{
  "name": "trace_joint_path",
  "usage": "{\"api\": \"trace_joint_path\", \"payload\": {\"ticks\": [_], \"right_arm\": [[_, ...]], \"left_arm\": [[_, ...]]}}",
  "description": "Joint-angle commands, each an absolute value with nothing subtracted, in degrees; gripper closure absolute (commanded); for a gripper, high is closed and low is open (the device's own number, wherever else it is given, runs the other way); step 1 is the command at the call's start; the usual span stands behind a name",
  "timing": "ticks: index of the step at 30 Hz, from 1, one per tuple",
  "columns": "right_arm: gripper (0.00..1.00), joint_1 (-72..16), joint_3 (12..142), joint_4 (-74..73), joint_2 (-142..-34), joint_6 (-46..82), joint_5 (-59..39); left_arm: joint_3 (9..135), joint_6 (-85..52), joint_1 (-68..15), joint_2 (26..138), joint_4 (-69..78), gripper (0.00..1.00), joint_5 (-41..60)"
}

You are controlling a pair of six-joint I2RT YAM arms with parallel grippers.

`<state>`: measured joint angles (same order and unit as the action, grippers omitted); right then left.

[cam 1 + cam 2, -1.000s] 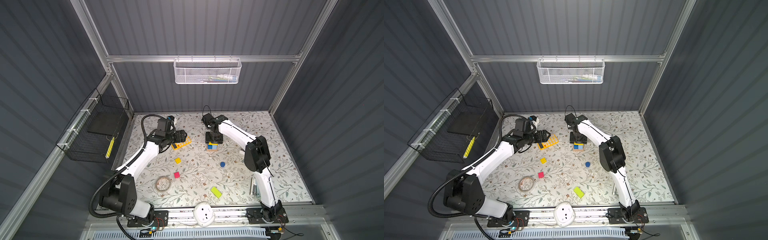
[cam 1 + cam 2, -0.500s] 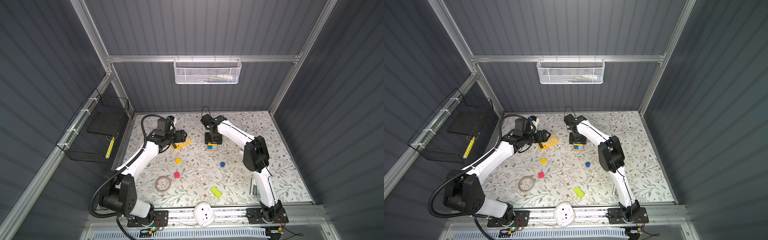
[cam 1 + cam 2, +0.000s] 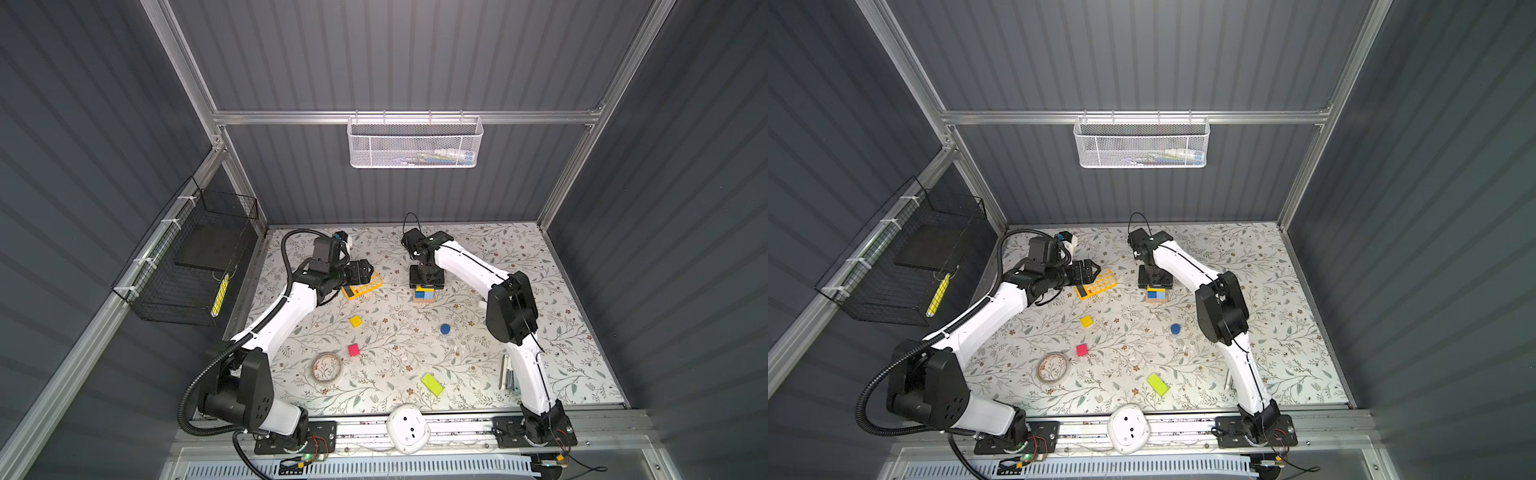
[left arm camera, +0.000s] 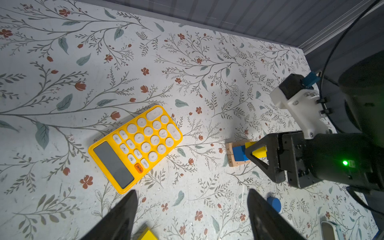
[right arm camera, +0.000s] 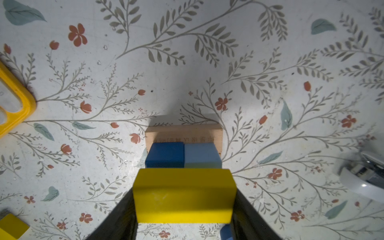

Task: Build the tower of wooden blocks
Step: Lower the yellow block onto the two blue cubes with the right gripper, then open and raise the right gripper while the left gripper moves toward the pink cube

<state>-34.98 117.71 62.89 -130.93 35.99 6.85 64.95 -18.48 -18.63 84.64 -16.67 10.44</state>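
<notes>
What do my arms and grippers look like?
Both arms: white links, black joints. The left arm has a ribbed black hose; the right arm carries a thin black cable. The left gripper and right gripper are black with tapered jaws; the right one shows a green light.

calculator [image 3: 362, 287] left of block stack [image 3: 424, 295], tape roll [image 3: 327, 368] before calculator, cylinder [image 3: 445, 329] before stack
</notes>
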Motion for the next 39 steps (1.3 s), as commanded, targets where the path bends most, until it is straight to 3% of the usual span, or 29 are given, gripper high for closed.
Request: {"api": "trace_joint_path", "payload": {"ticks": [1, 39], "right_arm": [[0.42, -35.3, 119.2, 64.3, -132.6, 36.7, 7.3], [0.31, -35.3, 119.1, 64.8, -133.1, 36.9, 7.3]], "left_arm": [[64.3, -17.8, -18.2, 84.9, -16.3, 0.17, 11.4], [64.3, -17.8, -17.8, 85.5, -16.1, 0.17, 12.4]]}}
